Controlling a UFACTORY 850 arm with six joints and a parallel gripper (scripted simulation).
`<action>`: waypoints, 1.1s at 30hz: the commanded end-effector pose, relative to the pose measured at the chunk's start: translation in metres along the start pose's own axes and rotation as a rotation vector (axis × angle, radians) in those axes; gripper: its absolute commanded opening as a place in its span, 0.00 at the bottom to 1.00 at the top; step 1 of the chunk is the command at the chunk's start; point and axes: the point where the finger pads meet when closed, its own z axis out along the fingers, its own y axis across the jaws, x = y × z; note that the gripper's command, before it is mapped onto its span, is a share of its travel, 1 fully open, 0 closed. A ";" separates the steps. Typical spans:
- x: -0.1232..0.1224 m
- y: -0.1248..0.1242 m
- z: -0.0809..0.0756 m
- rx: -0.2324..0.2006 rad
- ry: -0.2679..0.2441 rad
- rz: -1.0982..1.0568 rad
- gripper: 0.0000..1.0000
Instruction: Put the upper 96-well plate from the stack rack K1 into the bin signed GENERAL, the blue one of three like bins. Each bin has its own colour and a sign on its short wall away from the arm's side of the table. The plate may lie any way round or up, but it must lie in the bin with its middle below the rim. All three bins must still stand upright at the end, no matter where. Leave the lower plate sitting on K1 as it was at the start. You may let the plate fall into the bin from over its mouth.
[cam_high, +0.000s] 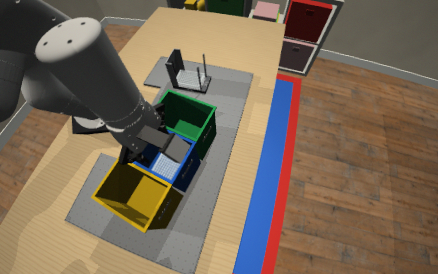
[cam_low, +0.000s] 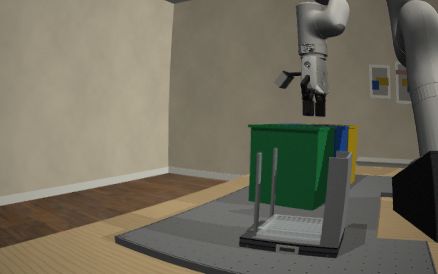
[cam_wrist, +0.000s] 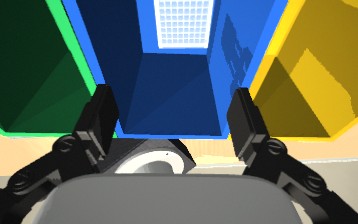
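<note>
The 96-well plate (cam_high: 165, 166) lies inside the blue bin (cam_high: 191, 165), down on its floor and well below the rim, at the end of the bin that is nearer to the arm's side of the tabletop (cam_high: 235, 35). In the wrist view the plate (cam_wrist: 183, 22) shows as a pale white grid on the blue floor, close to the foot of the arm-side wall, and nothing touches it from above.

The end effector (cam_wrist: 175, 120) hangs over the mouth of the blue bin with its two black fingers spread wide apart, and nothing is between them. In the exterior view it (cam_low: 314, 106) stands clearly above the bin rims, pointing straight down.

The blue bin stands between the green bin (cam_high: 207, 132) and the yellow bin (cam_high: 112, 177), and the three are close together in one row on the grey mat (cam_high: 225, 107). All three stand upright. The yellow bin is toward the near end of the tabletop and the green one toward the far end.

Beyond the green bin, near the far end of the tabletop, stands the stack rack K1 (cam_low: 338, 195). One plate (cam_low: 292, 229) rests on its base, between the two thin posts (cam_low: 258, 187) and the grey back panel.
</note>
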 end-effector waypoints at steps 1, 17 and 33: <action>0.001 0.000 -0.012 0.001 0.001 0.001 1.00; 0.001 0.000 -0.036 0.001 0.001 0.001 1.00; 0.001 0.000 -0.036 0.001 0.001 0.001 1.00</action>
